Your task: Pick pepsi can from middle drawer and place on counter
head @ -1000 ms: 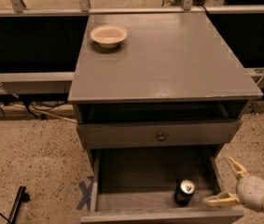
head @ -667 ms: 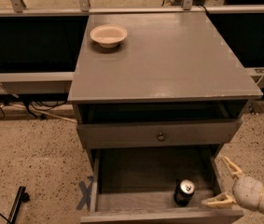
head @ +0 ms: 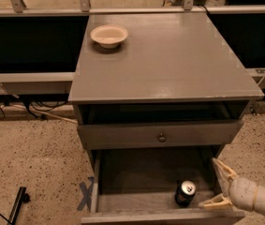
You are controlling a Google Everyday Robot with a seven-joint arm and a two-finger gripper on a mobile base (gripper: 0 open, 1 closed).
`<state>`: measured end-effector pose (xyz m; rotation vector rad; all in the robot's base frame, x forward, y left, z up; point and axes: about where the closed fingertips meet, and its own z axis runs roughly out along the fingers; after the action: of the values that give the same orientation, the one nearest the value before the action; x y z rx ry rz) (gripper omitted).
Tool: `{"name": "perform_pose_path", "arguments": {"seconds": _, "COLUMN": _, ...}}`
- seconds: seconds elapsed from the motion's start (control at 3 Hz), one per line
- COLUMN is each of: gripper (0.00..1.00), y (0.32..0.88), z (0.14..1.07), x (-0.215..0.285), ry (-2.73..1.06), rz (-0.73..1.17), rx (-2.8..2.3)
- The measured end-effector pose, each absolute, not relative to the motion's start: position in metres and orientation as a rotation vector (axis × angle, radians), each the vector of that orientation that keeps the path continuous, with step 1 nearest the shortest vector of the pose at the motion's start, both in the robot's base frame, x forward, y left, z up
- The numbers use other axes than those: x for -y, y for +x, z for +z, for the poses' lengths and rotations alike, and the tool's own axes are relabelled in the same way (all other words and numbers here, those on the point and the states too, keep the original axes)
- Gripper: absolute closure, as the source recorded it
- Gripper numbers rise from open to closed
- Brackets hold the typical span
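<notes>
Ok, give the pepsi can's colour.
Pepsi can: dark blue, silver top; camera view. Gripper open beside it.

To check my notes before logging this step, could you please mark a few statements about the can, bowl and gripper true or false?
The pepsi can stands upright in the open middle drawer. True.
The gripper is shut on the can. False: it is open, just right of the can.
A cream bowl sits on the counter. True.
The bowl is at the counter's front right corner. False: back left.
</notes>
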<state>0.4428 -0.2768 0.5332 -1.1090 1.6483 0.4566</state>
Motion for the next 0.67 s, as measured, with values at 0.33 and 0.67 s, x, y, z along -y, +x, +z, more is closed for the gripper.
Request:
{"name": "perform_pose_path", "arguments": {"seconds": 0.33, "gripper": 0.10, "y": 0.440, "z": 0.508, "x": 0.262, "ry": -1.183, "rz": 0.531, "rx": -1.663}}
{"name": "perform_pose_path", "arguments": {"seconds": 0.67, "gripper": 0.09, "y": 0.438, "z": 0.486, "x": 0.245, "ry": -1.248, "rz": 0.600, "rx": -1.659}}
